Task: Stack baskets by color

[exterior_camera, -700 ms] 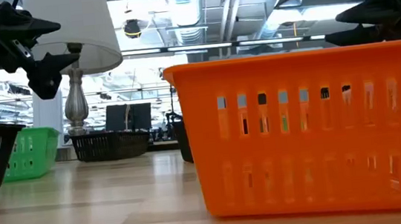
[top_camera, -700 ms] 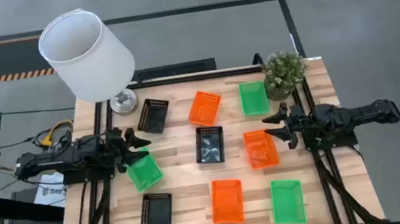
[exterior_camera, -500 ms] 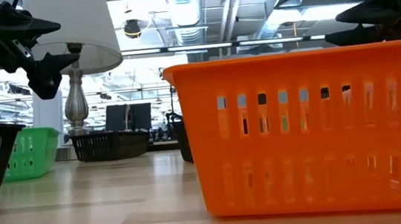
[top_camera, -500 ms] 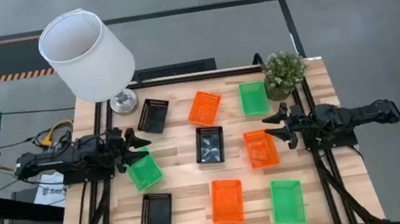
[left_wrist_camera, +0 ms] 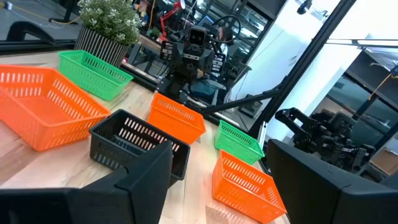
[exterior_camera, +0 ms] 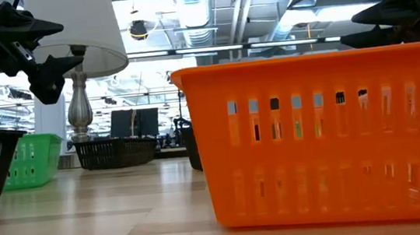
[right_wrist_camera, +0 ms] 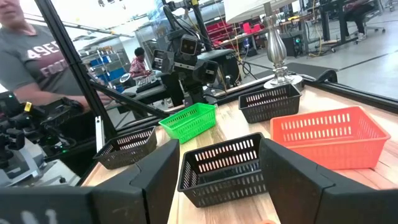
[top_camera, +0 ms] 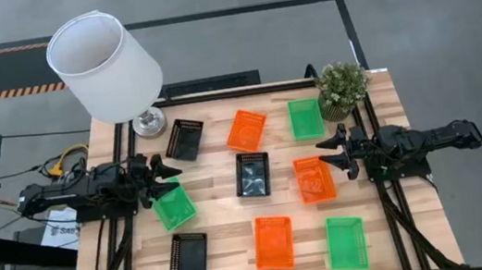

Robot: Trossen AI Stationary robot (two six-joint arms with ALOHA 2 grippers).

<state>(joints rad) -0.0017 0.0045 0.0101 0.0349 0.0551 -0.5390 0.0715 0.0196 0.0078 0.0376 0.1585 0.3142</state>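
I see both arms stretched out low and level over the tabletop [top_camera: 223, 214], pointing at each other from opposite edges, nothing held.

Left end effector [top_camera: 164, 172] sits at 9 o'clock, fingers [left_wrist_camera: 146, 171] spread apart, empty. It hangs just above the near edge of a green basket [top_camera: 174, 207], no contact that I can tell. Left arm runs straight back off the 9 o'clock edge.

Right end effector [top_camera: 330, 153] sits at 3 o'clock, fingers [right_wrist_camera: 152, 177] also spread, empty. It's just beside the orange basket [top_camera: 314, 179] at 3 o'clock, slightly above it. Right arm runs back off the 3 o'clock edge.

Baskets, all separate, none stacked:
- black: one [top_camera: 185, 140] at 11 o'clock, one [top_camera: 252, 174] dead centre, one [top_camera: 188, 258] at 7 o'clock
- orange: one [top_camera: 247, 129] at 12 o'clock, the 3 o'clock one, one [top_camera: 274, 242] at 6 o'clock
- green: one [top_camera: 305, 118] at 1 o'clock, the one under the left end effector, one [top_camera: 347, 242] at 5 o'clock

Lamp [top_camera: 106, 69] stands at the 11 o'clock corner, plant [top_camera: 341, 87] at the 1 o'clock corner beside the green basket.

Low view is mostly filled by the 6 o'clock orange basket [exterior_camera: 321, 137]. Right wrist view shows a person [right_wrist_camera: 28, 59] in a grey shirt beyond the tabletop.
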